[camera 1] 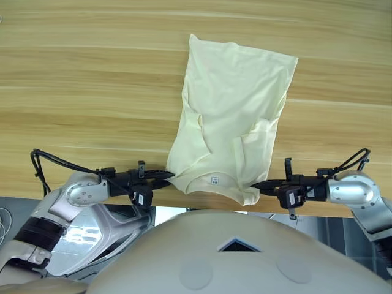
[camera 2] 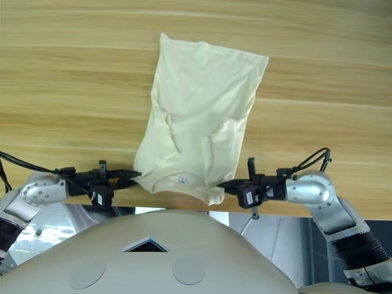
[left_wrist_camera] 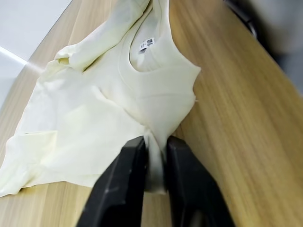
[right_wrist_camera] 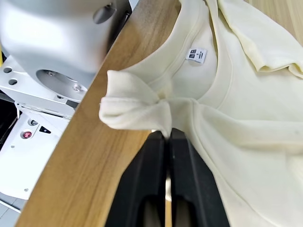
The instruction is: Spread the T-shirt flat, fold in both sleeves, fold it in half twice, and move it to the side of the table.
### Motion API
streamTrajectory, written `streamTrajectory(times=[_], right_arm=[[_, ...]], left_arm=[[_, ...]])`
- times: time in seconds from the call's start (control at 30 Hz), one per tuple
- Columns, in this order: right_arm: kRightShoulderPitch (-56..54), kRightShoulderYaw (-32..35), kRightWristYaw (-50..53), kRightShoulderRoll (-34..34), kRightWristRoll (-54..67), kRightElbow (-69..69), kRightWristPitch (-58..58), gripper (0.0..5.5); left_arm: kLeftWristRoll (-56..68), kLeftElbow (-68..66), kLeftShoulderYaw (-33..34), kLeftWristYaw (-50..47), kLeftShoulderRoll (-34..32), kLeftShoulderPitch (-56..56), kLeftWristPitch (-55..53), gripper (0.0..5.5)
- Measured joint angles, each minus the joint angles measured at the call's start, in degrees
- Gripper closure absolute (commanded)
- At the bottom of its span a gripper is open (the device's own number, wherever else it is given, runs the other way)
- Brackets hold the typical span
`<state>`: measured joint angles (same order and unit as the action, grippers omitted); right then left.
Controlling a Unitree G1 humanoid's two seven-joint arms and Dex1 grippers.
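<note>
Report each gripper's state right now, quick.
Left gripper: closed, pinching the T-shirt at one shoulder beside the collar.
Right gripper: closed, pinching the T-shirt at the other shoulder.

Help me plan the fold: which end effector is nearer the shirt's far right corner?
Right. The right end effector grips the shirt on that corner's side; the left end effector grips the opposite side.
</note>
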<state>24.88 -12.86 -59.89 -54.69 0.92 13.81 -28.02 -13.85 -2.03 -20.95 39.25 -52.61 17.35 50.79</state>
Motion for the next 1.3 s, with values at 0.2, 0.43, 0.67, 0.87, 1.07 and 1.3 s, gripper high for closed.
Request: streamTrajectory(times=[0.2,0.43,0.67,0.87,1.07,1.3], right_arm=[[0.12,0.31,0.00,0.00,1.68,1.63,0.07,5.50],[2.62,3.07,-1.39,-2.10,9.85,8.66,-0.24,5.50],[6.03,7.23,-5.41,-5.19,18.48,12.62,-1.70,5.50],[6.51,9.99,-8.16,-5.46,23.12,13.25,-2.27,5.50],[1.83,13.04,-7.02,-2.57,28.82,10.90,0.59,5.50],[-9.66,12.55,4.47,6.04,21.24,5.80,9.30,5.50]], left_arm=[[1.11,2.12,-0.14,1.15,-0.53,1.05,-1.21,5.43],[10.33,9.53,0.21,4.06,-4.79,4.01,-1.98,5.43],[21.06,15.01,4.91,6.41,-10.35,6.48,-1.70,5.43],[25.32,12.39,8.87,8.07,-11.16,6.31,-1.29,5.43],[32.80,11.59,13.12,9.97,-10.90,2.70,-4.57,5.43],[31.23,3.68,15.51,7.98,-2.03,-12.98,-12.67,5.43]])
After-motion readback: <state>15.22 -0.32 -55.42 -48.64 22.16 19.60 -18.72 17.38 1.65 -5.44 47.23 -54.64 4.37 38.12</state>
